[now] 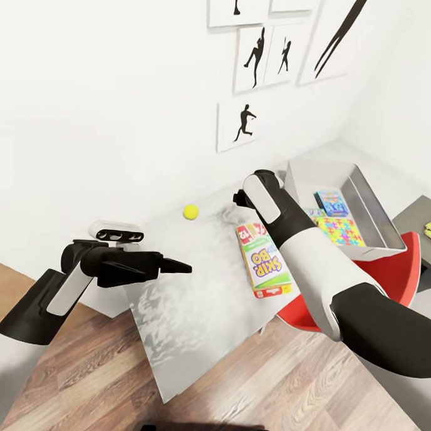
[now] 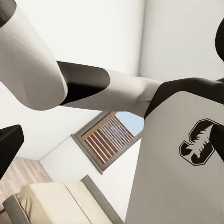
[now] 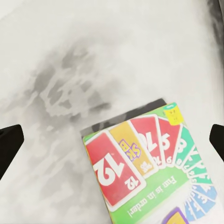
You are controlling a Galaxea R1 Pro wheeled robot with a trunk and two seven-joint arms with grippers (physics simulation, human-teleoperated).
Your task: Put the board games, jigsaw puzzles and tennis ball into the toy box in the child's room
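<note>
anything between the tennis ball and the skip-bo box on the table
Nothing lies there. In the head view the stretch of table between the tennis ball and the Skip-Bo box is bare mottled top; the right arm hangs beside the box's far end.

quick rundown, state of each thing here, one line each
Skip-Bo box: flat on the table, not gripped
tennis ball: loose on the table
toy box: holds one jigsaw puzzle and two board games
right claw: open, above the Skip-Bo box
left claw: holding nothing
</note>
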